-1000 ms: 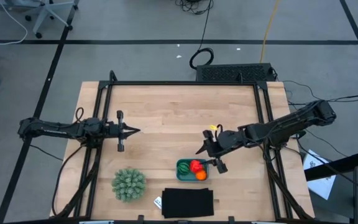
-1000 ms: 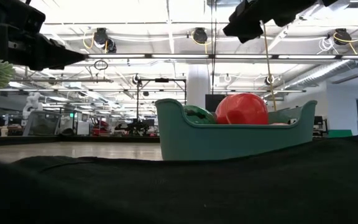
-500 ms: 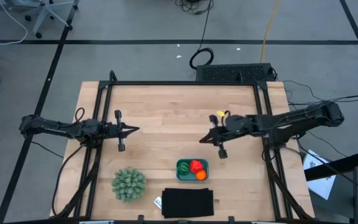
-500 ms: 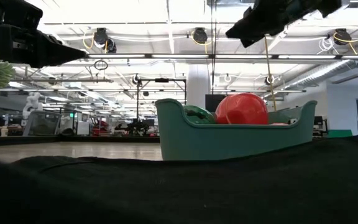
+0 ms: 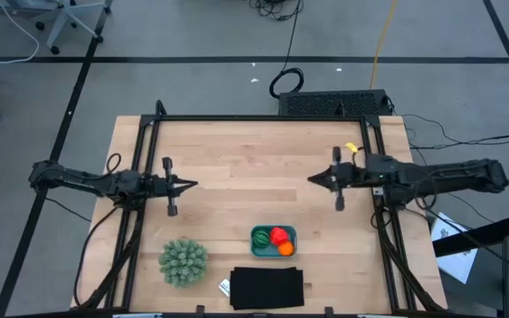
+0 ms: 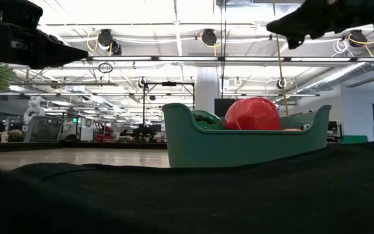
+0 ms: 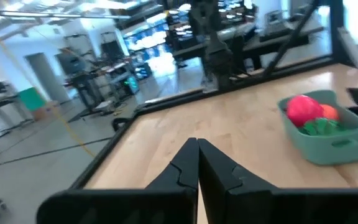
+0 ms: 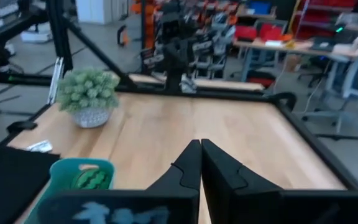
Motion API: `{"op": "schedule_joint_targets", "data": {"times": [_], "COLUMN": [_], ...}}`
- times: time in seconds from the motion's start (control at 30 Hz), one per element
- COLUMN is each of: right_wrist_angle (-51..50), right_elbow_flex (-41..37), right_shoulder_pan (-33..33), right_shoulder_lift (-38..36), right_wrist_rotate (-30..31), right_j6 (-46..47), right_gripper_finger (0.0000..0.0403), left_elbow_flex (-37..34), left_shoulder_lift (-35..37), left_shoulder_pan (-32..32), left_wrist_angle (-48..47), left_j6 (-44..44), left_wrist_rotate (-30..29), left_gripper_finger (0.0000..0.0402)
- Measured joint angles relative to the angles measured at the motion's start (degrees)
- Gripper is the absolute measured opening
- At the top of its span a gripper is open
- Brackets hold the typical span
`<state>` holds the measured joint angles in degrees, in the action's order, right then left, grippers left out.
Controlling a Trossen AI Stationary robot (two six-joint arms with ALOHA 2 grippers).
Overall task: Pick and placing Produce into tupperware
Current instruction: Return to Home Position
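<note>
The teal tupperware (image 5: 273, 240) stands near the table's front edge with the produce in it: a dark green striped ball (image 5: 262, 237), a red fruit (image 5: 278, 235) and an orange ball (image 5: 285, 249). In the low view the red fruit (image 6: 252, 114) and the green ball (image 6: 208, 119) show above the tupperware's wall (image 6: 239, 144). My left gripper (image 5: 193, 185) is shut and holds nothing, above the table's left half. My right gripper (image 5: 312, 179) is shut and holds nothing, above the right half, behind the tupperware.
A spiky pale-green plant in a pot (image 5: 183, 261) stands at the front left. A black flat rectangle (image 5: 267, 288) lies at the front edge, just before the tupperware, with a small white tag (image 5: 224, 287) at its left. Bare wood lies between the two grippers.
My right gripper has shut, risen and drawn back from beside the tupperware toward the table's right and far side, turning level and pointing left. The produce stays in the tupperware. The left arm has kept still.
</note>
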<state>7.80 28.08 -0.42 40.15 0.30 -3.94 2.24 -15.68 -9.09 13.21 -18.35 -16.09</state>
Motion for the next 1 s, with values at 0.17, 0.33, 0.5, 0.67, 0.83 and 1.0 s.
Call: {"op": "schedule_joint_targets", "data": {"times": [0.17, 0.33, 0.5, 0.67, 0.83, 1.0], "right_wrist_angle": [-0.7, -0.08, 0.88, 3.73, 4.89, 4.93], "right_elbow_flex": [-3.77, -7.27, -10.9, -14.36, -16.88, -17.57], "right_shoulder_pan": [-2.04, -1.7, -0.94, 0.18, 0.65, 0.65], "right_shoulder_lift": [-7.2, -12.63, -16.88, -20.72, -24.46, -26.81], "right_wrist_rotate": [-0.57, -4.51, -4.61, -4.4, -3.02, -3.06], "right_j6": [0.5, 2.74, 4.58, 4.31, 1.3, -0.03], "right_gripper_finger": [0.0001, 0.0, 0.0, 0.0, 0.0, 0.0], "left_elbow_flex": [0.0, 0.0, 0.0, 0.0, 0.0, 0.0], "left_shoulder_lift": [0.02, 0.02, 0.02, 0.02, 0.02, 0.02], "left_shoulder_pan": [0.0, -0.53, -1.57, -2.42, -3.41, -4.6], "left_wrist_angle": [0.58, 0.56, 2.29, 1.68, 1.6, 2.05], "left_j6": [-0.09, -0.61, -1.08, -1.05, -0.97, -1.71], "left_wrist_rotate": [-4.82, -5.01, -5.07, -8.95, -11.79, -7.69], "left_gripper_finger": [0.0004, 0.0002, 0.0001, 0.0001, 0.0001, 0.0]}}
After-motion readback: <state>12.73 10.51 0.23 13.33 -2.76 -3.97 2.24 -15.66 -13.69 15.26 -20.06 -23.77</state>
